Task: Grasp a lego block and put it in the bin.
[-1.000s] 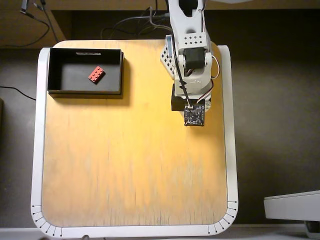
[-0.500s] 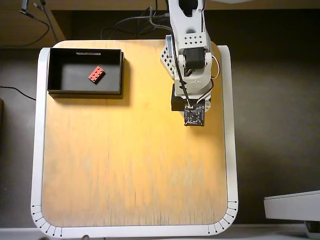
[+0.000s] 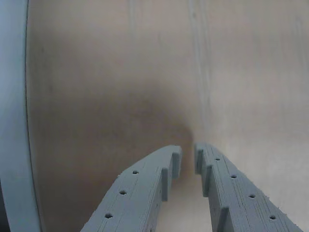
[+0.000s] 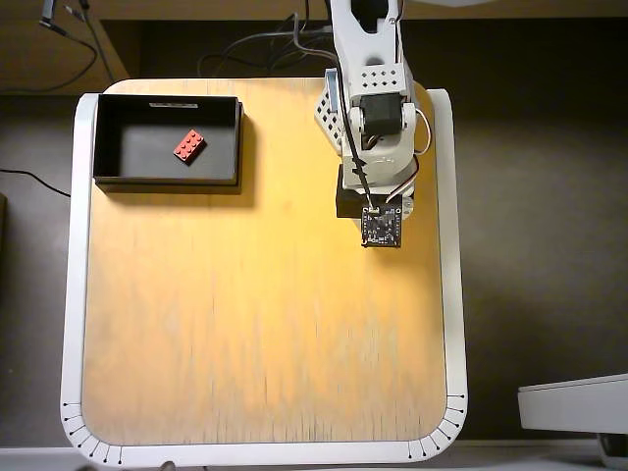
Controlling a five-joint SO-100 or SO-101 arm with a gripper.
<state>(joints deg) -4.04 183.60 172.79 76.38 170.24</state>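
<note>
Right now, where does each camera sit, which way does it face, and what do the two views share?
Wrist view: rides behind the gripper, facing along the nearly closed, empty jaws at bare tabletop.
Overhead view: fixed above, looking straight down on the table; shows the arm, the bin and the lego block inside it.
Shared: the wooden tabletop and its white rim.

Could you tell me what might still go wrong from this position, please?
Little seems at stake. The small red studded plastic brick already lies inside the shallow black rectangular tray. The hand, nearly closed and empty, hangs close over the bare wooden tabletop, so a careless downward move could scrape it.
</note>
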